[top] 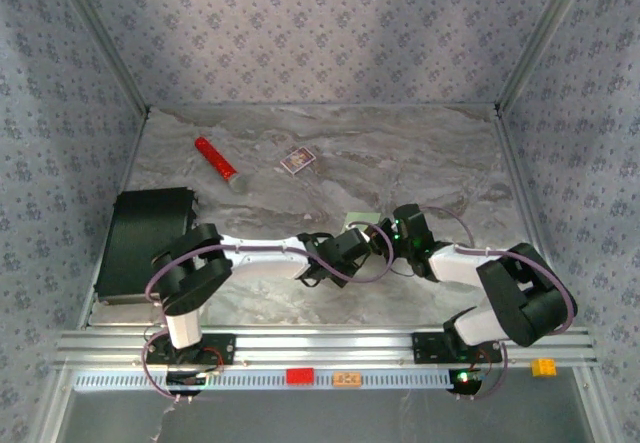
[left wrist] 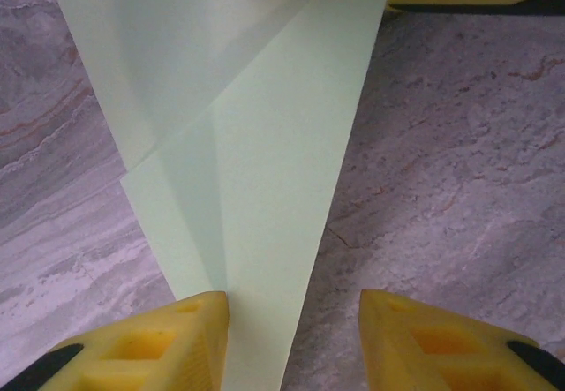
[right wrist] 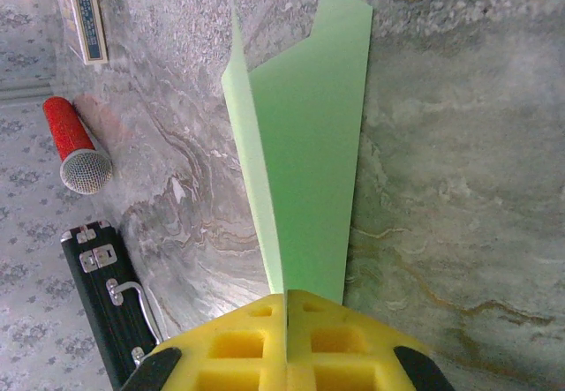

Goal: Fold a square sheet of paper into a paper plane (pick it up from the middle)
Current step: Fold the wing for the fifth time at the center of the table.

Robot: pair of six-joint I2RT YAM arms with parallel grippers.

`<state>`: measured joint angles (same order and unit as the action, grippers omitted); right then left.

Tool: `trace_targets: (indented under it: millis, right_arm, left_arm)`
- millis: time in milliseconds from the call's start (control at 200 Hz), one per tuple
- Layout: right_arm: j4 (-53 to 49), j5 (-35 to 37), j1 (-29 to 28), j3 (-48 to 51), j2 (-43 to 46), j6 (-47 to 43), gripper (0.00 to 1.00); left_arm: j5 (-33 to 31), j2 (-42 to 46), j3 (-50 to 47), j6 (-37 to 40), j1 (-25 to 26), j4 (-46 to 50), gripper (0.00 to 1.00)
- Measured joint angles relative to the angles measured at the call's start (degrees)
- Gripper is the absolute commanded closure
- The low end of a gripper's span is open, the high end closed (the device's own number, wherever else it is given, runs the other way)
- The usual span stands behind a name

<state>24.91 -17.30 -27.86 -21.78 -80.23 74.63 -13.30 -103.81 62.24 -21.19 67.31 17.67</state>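
At the left edge of the desk [top: 430,163] lies a black case [top: 150,243], with a red microphone [top: 215,158] and a small card box [top: 297,160] farther back, all well apart from the work. Near the middle, the left jaws stand apart and grip nothing. One yellow finger [left wrist: 168,342] is touching or just beside the narrow end of the paper plane [left wrist: 256,170], and the other rests over bare desk. The paper plane, pale green and creased to a long wedge, lies between the two arms. Just to its right, the right jaws are pinched shut on it, and in the right wrist view one flap stands up off the desk. The likeliest fault from here is the left jaws closing off the centre line, which would press a crooked crease or crumple the thin sheet. A pull against the right hold could also slip or tear the paper, and the two sets of jaws are near enough to knock together. Bare desk offers room behind the paper and to the right as far as the wall frame. To the left, a wide sweep would meet the case.
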Motion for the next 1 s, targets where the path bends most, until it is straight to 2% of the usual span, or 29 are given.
trace_targets:
  millis: [999]
  right_arm:
    - [0.1, 0.0, 0.3, 0.0, 0.4, 0.6, 0.98]
  left_arm:
    - [-4.1, -1.7, 1.5, 0.0, 0.7, 1.9, 0.73]
